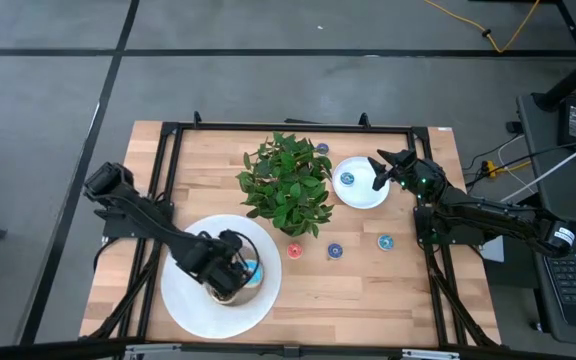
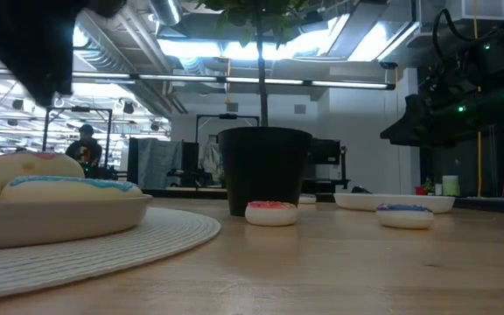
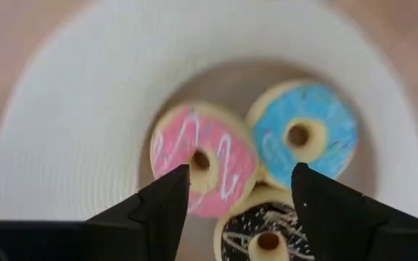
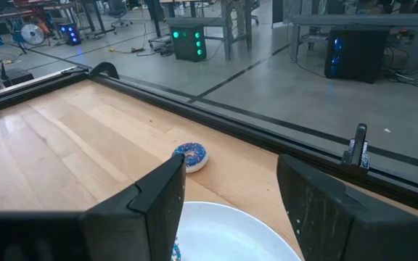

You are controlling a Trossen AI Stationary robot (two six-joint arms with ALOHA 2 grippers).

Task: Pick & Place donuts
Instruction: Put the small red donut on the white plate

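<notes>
The left end effector (image 1: 226,272) is hovering open and empty over the large plate (image 1: 183,300) at lower left, hiding most of its three donuts (image 3: 205,158). The right end effector (image 1: 380,172) is hanging open above the small plate (image 1: 360,196), partly covering it. Four tiny donuts (image 1: 335,251) are lying around mid-frame on the surface (image 1: 368,285).
</notes>
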